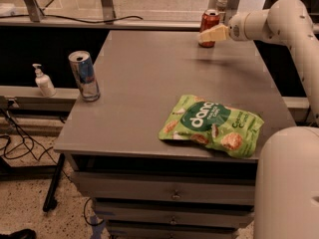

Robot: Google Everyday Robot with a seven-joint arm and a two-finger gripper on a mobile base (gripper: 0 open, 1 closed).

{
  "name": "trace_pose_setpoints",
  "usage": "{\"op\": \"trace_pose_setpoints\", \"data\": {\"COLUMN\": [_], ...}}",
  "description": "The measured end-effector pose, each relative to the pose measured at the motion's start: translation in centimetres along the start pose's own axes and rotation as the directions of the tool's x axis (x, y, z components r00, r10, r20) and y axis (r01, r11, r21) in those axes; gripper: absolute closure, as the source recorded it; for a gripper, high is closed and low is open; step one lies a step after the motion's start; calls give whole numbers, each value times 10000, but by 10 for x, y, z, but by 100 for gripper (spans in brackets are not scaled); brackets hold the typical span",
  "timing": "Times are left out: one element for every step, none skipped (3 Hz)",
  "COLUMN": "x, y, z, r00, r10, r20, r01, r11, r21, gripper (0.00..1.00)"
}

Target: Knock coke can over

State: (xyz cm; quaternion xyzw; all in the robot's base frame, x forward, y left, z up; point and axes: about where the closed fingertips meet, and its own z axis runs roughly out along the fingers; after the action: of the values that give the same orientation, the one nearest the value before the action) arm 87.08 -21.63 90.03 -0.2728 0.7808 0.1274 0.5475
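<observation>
**Ana:** What is way over on the left?

**Ben:** A little white soap bottle point(44, 80) with a pump. It stands on a low ledge beside the table, not on it.

**Ana:** And what is on the gray table point(149, 68)?

**Ben:** Near its left edge stands a tall blue-and-silver can point(84, 76). It is upright, and nothing is close to it.

**Ana:** What is the green thing?

**Ben:** A green snack bag point(212, 126). It lies flat near the front edge, more to the right, well apart from both cans.

**Ana:** Where is the coke can point(210, 20)?

**Ben:** At the far edge of the table, right of the middle. It is red with a silver top, and it stands upright.

**Ana:** Where is the gripper point(201, 35)?

**Ben:** Right at the coke can. Its pale tip points left and covers the low part of the can from here. I cannot tell if it touches the can or is just in front of it.

**Ana:** Are its fingers open?

**Ben:** Yes. From here they overlap into one pale wedge, with nothing between them.

**Ana:** What holds it up?

**Ben:** A thick white arm point(284, 14) that comes in from the right. A big round white part of the robot point(289, 183) fills the bottom right corner.

**Ana:** Is anything under the table?

**Ben:** Gray drawers point(172, 195) at the front.
</observation>
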Motion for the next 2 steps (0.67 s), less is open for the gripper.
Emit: {"op": "trace_pose_setpoints", "data": {"x": [2, 8], "y": [2, -1], "z": [8, 17], "r00": [9999, 9988], "r10": [1, 306], "r20": [152, 379], "r01": [-6, -323], "r11": [9994, 9985], "r21": [341, 445], "gripper": [0, 0]}}
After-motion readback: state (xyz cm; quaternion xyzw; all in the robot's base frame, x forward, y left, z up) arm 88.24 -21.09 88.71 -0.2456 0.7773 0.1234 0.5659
